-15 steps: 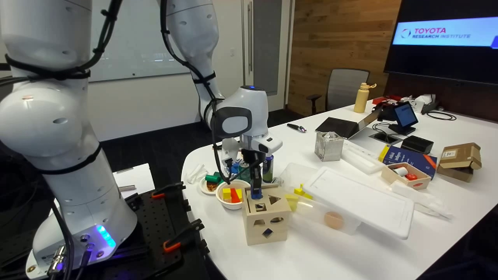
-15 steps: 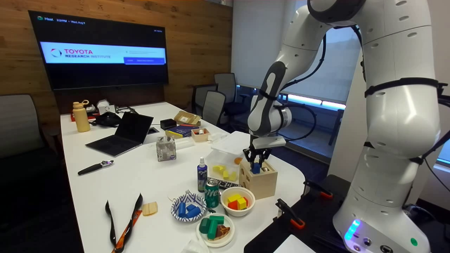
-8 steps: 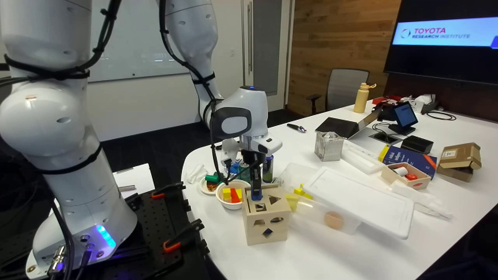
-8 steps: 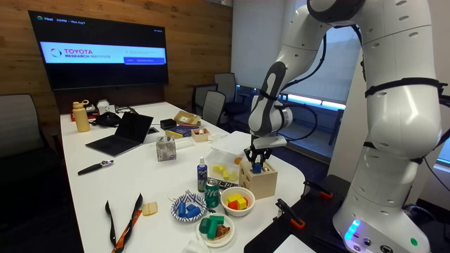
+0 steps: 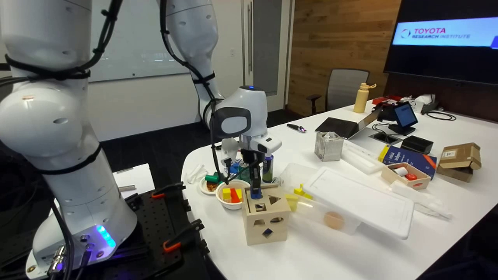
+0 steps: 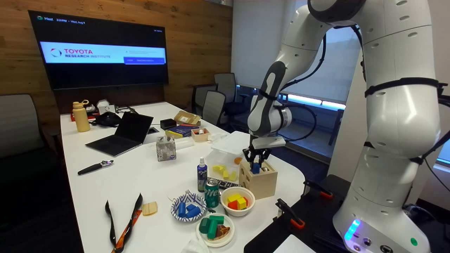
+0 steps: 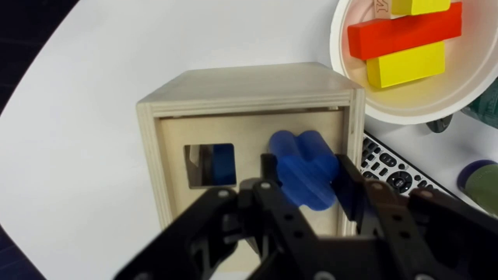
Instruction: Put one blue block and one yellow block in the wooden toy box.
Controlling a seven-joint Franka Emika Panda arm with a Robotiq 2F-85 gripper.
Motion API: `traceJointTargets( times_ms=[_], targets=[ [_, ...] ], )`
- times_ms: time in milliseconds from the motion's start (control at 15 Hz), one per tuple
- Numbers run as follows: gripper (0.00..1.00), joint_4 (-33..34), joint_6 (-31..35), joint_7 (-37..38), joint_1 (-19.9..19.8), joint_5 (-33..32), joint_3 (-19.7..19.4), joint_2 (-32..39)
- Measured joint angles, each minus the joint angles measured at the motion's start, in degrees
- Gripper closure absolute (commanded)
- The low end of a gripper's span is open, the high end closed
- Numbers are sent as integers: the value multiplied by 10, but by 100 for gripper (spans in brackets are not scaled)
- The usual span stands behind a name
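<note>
Wrist view: at the centre of the frame stood the pale, unpainted, cube-shaped wooden toy box (image 7: 249, 155). Over its right half, the black fingers (image 7: 268, 168) pinched a blue four-lobed block (image 7: 305, 171). The coming move likely turned on whether that block stood squarely above a matching hole, a spot it hid. Upper right, a yellow rectangular block (image 7: 407, 64) lay in a round white bowl (image 7: 408, 117), its long axis slanted.

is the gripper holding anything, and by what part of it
Yes: the gripper holds a lobed blue block by two opposite sides, one finger on each, with its lobed end facing up.
</note>
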Motion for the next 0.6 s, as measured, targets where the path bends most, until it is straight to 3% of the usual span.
traceJointTargets(
  times_ms=[600],
  targets=[
    [85, 1, 0, 1, -3, 1, 4, 0]
  ],
)
